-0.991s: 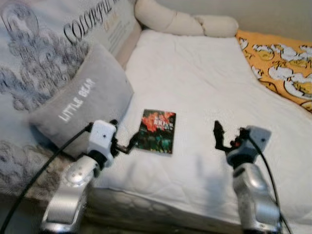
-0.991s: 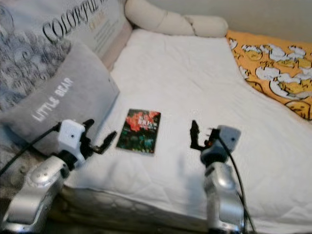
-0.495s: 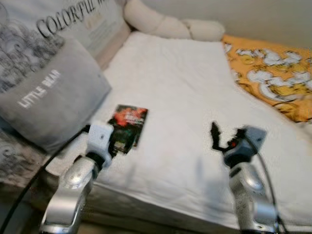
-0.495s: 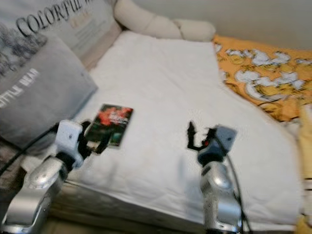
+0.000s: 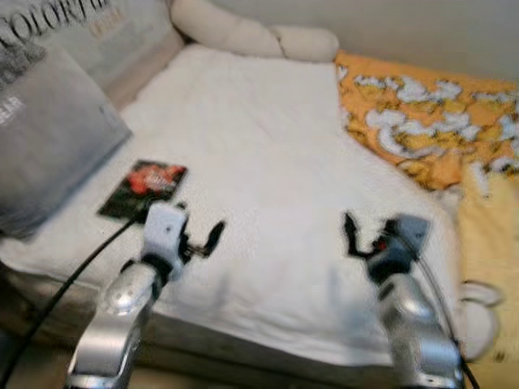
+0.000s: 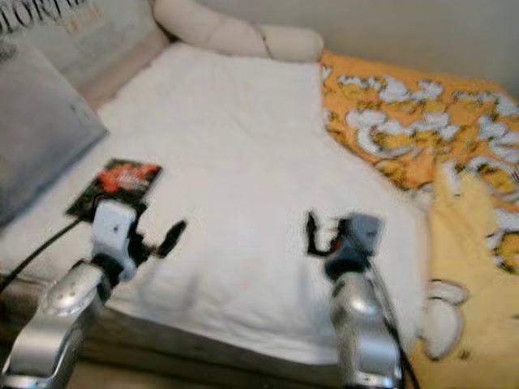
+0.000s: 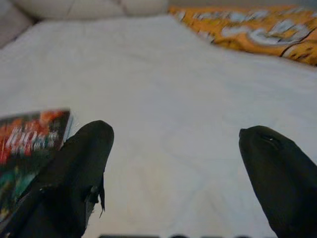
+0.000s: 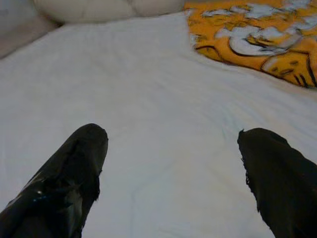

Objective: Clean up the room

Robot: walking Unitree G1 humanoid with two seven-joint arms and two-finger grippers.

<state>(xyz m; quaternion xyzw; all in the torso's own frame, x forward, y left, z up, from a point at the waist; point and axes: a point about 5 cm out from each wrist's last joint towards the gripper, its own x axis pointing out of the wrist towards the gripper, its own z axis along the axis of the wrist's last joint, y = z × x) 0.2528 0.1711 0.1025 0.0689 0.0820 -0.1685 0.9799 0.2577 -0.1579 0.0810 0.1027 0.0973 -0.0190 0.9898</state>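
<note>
From the left eye view, a bed (image 5: 268, 154) with a white cover lay ahead. A small book (image 5: 143, 189) with a red and dark cover rested flat near its left front edge, just beyond the left gripper (image 5: 204, 241), which hovered low over the cover. The right gripper (image 5: 353, 237) hung over the bed's right front part. A grey pillow (image 5: 50, 138) leaned at the left, a cream bolster (image 5: 251, 36) lay along the far edge, and an orange patterned blanket (image 5: 422, 126) covered the right side.

In the left wrist view, the fingers (image 7: 79, 173) stood wide apart, holding nothing, with the book beside one of them.

In the right wrist view, the fingers (image 8: 69, 181) were likewise spread wide and empty above plain white cover.
</note>
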